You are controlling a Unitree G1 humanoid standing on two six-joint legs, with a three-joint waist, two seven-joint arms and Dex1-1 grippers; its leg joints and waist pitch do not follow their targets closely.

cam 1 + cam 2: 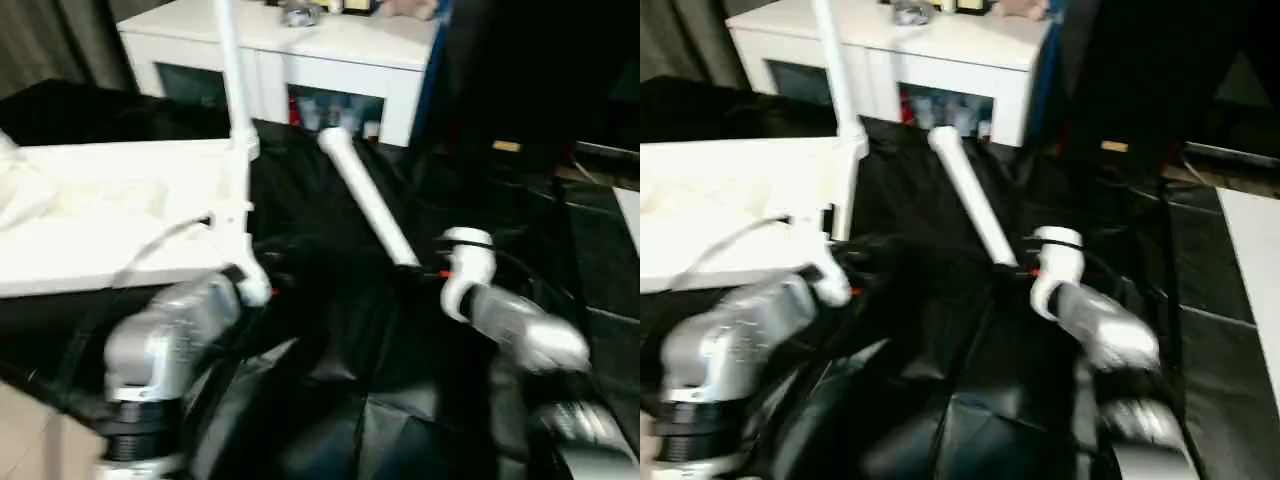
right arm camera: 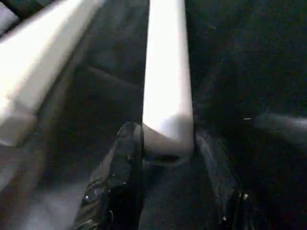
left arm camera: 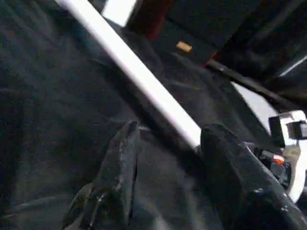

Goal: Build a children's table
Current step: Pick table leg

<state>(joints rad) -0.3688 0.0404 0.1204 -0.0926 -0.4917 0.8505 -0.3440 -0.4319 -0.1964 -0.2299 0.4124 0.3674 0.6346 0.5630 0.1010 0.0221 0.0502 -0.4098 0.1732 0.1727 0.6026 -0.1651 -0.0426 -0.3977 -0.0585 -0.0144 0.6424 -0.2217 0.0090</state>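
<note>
I see right tool (image 2: 165, 139) pinching loose leg (image 2: 167, 72) end | left tool (image 3: 168, 158) spread, empty | tabletop (image 1: 110, 215) beside.

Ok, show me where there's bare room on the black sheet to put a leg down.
Bare black sheet lies nearest the camera, between the two forearms, and to the right of the loose leg. Crowded: the strip between the table top and the loose leg, where the left end effector stands open; the right end effector clamps the leg's near end.
</note>
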